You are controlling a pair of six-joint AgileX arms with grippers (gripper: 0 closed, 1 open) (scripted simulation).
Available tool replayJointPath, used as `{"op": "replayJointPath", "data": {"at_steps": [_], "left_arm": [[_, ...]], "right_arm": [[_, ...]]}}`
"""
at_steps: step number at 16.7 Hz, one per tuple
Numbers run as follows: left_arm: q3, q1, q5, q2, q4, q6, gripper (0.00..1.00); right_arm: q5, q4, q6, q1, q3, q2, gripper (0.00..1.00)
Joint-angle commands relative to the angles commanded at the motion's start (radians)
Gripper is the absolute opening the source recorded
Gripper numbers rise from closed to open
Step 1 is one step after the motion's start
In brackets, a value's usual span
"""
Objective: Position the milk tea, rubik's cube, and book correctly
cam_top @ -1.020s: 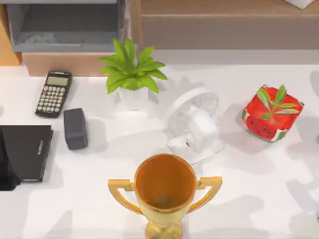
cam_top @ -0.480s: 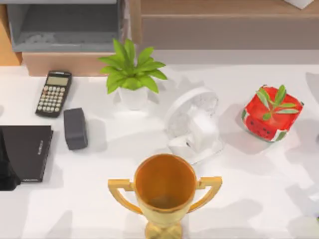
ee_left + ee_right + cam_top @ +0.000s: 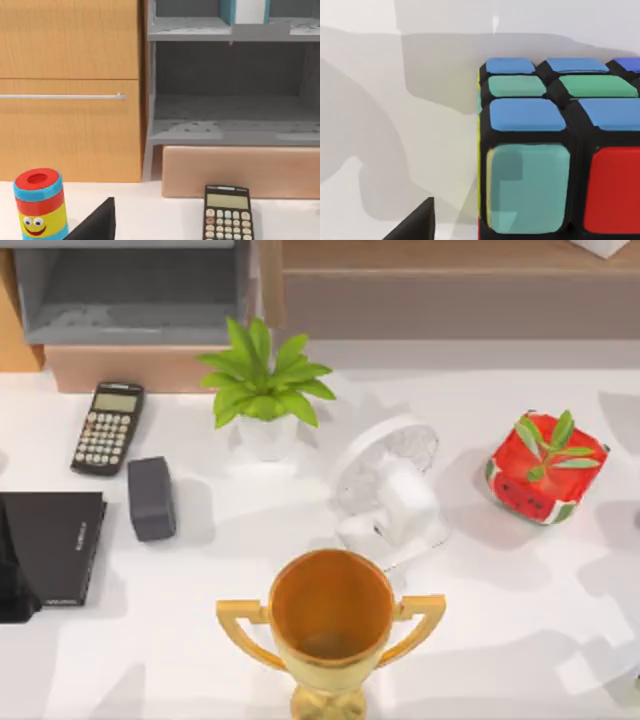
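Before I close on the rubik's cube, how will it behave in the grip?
The rubik's cube looks rigid, with flat faces, so it should sit squarely and not roll. Its glossy stickers may be a bit slippery. The black gaps between its tiles suggest layers that could twist under an off-centre squeeze.

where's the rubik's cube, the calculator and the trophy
rubik's cube [image 3: 555, 150], right wrist view, on its stickered face near the middle.
calculator [image 3: 107, 427], top view, on its keypad.
trophy [image 3: 331, 612], top view, inside its gold bowl.

The rubik's cube [image 3: 560, 150] sits on the white table [image 3: 395, 125] — blue, green, teal, red stickers showing.
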Motion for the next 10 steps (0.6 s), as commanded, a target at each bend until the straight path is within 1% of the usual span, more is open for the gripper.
{"op": "replayJointPath", "data": {"at_steps": [4, 10], "left_arm": [[0.0, 0.0, 0.0, 0.0, 0.0, 0.0, 1.0], [0.0, 0.0, 0.0, 0.0, 0.0, 0.0, 1.0]], "right_arm": [[0.0, 0.001, 0.0, 0.0, -0.001, 0.001, 1.0], [0.0, 0.001, 0.0, 0.0, -0.001, 0.001, 0.55]]}}
